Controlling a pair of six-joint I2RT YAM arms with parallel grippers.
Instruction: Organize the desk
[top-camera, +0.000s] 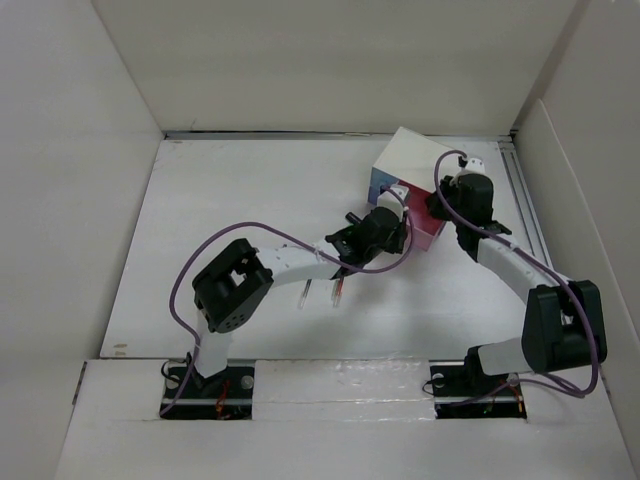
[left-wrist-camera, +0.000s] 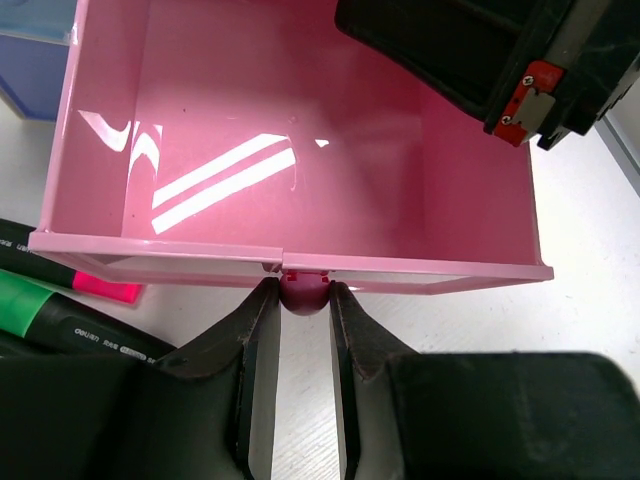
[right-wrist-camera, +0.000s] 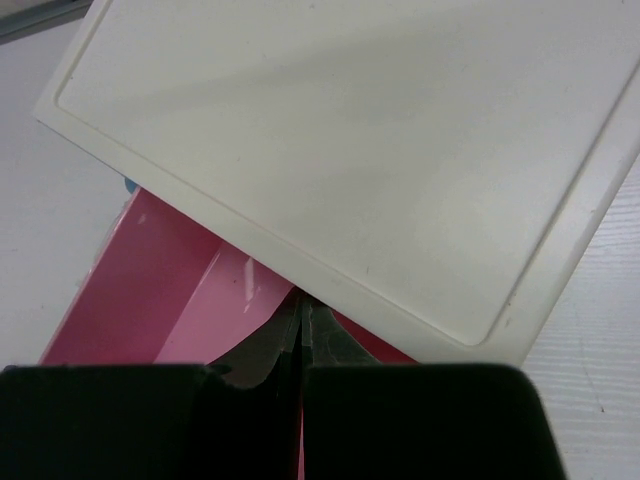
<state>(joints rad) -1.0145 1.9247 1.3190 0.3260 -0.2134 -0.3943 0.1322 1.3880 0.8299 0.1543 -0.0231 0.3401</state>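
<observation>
The desk (top-camera: 250, 200) is a white tabletop walled by white panels. A small white box (top-camera: 415, 160) with a blue drawer (left-wrist-camera: 35, 60) and a pink drawer (left-wrist-camera: 300, 130) stands at the back right. The pink drawer is pulled out and looks empty. My left gripper (left-wrist-camera: 304, 300) is shut on the drawer's dark pink knob (left-wrist-camera: 304, 293); it also shows in the top view (top-camera: 400, 224). My right gripper (right-wrist-camera: 303, 312) is shut and empty, tips inside the pink drawer (right-wrist-camera: 150, 300) against the box's lid edge (right-wrist-camera: 350, 140); it also shows in the top view (top-camera: 440, 205).
A green marker (left-wrist-camera: 60, 312) and a pink highlighter (left-wrist-camera: 100, 290) lie on the desk left of my left fingers. Two pens (top-camera: 320, 290) show under the left arm in the top view. My right gripper's body (left-wrist-camera: 480, 60) hangs over the drawer's right side.
</observation>
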